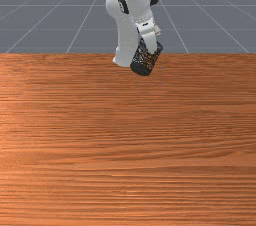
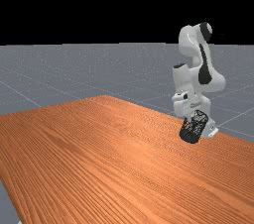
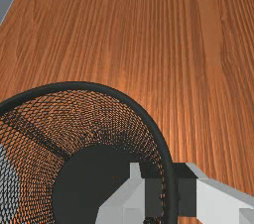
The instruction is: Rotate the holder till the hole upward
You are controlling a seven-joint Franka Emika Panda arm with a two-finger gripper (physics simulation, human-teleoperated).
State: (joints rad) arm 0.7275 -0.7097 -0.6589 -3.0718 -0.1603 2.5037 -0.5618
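Black wire-mesh cylindrical holder (image 1: 142, 67): one, leaned, mouth slanted upward | your pale grey fingers (image 1: 153, 48): gripped its rim.

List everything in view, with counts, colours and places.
Holder: 1, black mesh with solid dark bottom, tilted, opening upward at a slant, wall gripped
Table: 1, orange-brown wood, below holder
Floor: 1, grey with pale lines, beyond table
Backdrop: 1, black, above floor in far view
Pale sliver: 1, whitish, far view's bottom left; can't tell what
Arm: 1, white with black parts, far view's right
Claw: 1, light grey fingers with black pads, shut on holder's wall near rim
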